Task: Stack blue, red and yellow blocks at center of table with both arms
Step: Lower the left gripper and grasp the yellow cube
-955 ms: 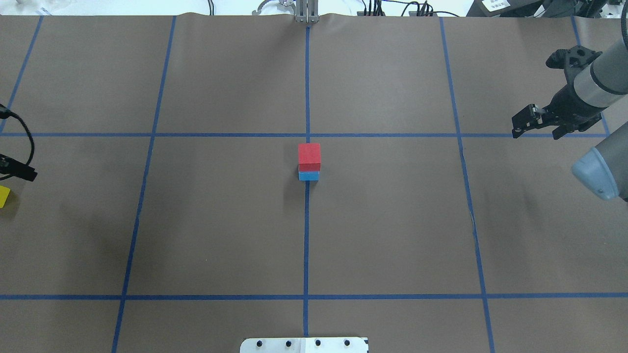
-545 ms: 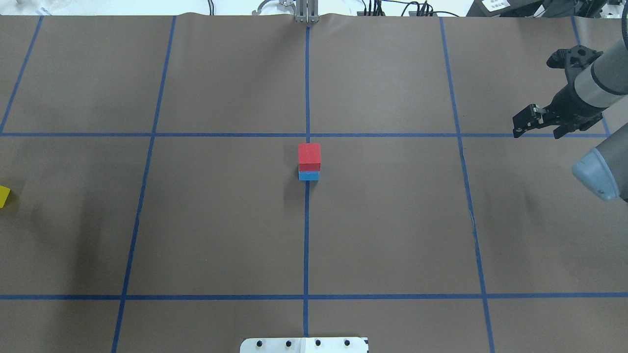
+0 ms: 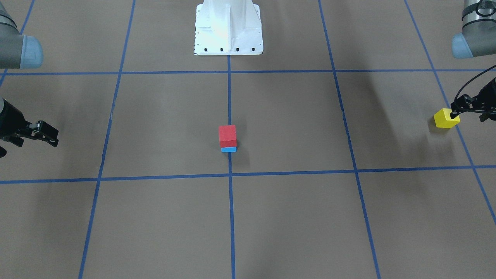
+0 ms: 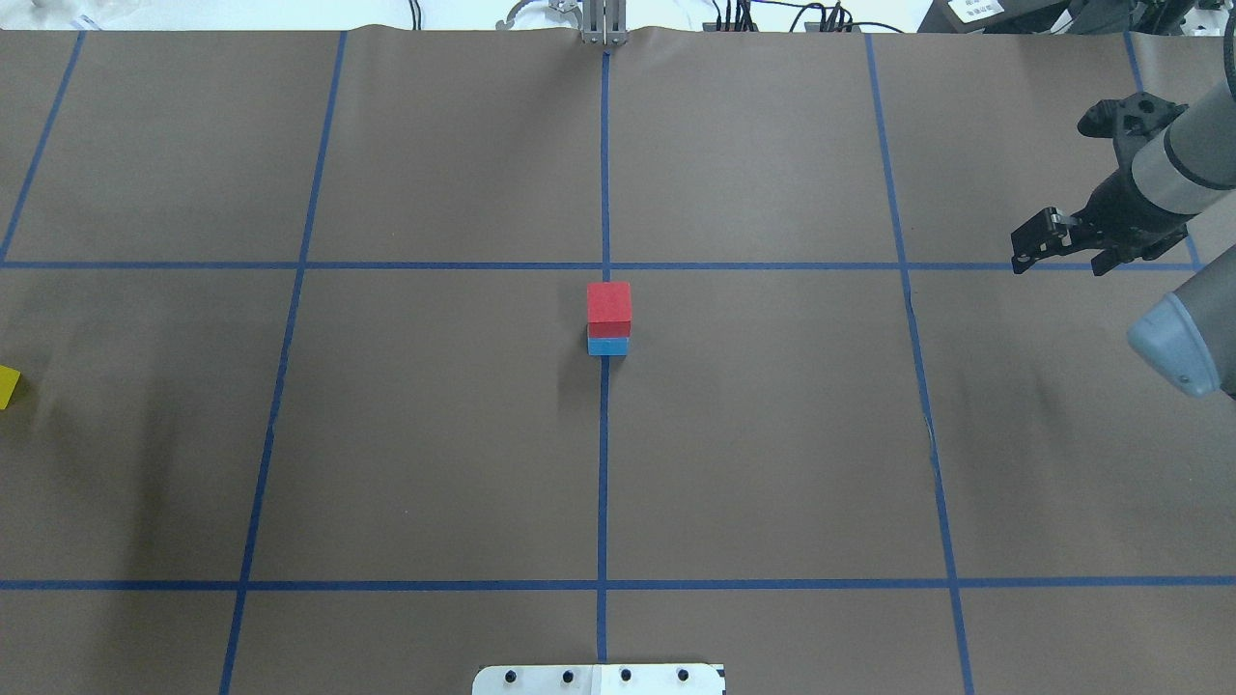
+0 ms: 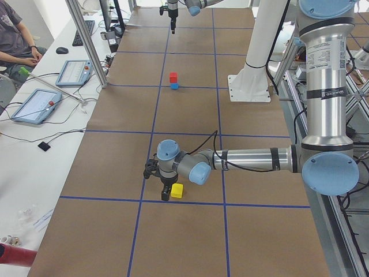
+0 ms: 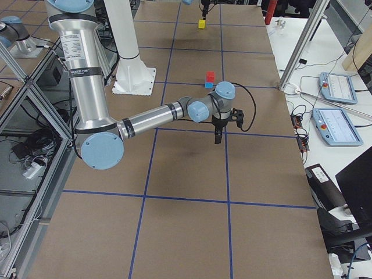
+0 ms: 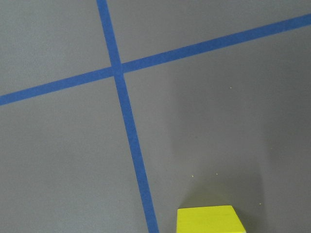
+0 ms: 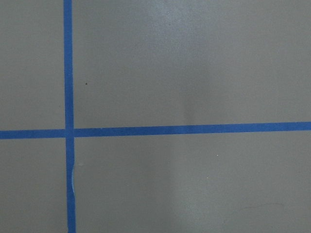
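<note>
- While front view has red matte cube (image 3: 227,134) atop light-blue cube (image 3: 228,149) at desk (image 3: 155,116) centre, yellow cube (image 3: 446,118) lies just beside left gripper (image 3: 469,110); fingers look parted, empty.
- Overhead: right gripper (image 4: 1057,249) far off, fingers parted; left out of view.

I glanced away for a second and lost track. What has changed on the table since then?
The left gripper slid out of the overhead view past its left edge. The right gripper barely edged outward. The yellow block and the red block on the blue block stayed put.
</note>
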### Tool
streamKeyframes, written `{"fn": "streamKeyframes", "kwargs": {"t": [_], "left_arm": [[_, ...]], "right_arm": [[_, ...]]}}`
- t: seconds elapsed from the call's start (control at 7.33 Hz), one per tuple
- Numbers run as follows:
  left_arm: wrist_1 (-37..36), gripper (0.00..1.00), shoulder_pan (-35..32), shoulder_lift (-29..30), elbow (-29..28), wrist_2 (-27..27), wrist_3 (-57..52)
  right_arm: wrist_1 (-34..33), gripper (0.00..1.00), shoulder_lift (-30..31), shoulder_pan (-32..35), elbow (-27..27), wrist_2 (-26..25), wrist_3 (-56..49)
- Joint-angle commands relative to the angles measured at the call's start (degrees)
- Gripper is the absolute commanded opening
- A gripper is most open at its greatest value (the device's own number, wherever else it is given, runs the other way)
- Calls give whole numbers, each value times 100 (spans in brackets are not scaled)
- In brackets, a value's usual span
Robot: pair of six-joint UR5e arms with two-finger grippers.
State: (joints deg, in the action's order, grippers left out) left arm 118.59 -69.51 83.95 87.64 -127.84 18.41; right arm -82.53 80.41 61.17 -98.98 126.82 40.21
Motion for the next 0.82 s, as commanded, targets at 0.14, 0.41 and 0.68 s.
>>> {"fn": "streamKeyframes", "kwargs": {"t": [0.14,0.41,0.68], "left_arm": [[147,99,25,16,-168,-241,251],[191,99,95,95,-274,-241,347],[480,99,201,200,-633,-241,356]], "right_arm": [[0,100,1,0,28,0,22],[-9,100,1,0,28,0,22],[0,100,1,0,19,9,22]]}}
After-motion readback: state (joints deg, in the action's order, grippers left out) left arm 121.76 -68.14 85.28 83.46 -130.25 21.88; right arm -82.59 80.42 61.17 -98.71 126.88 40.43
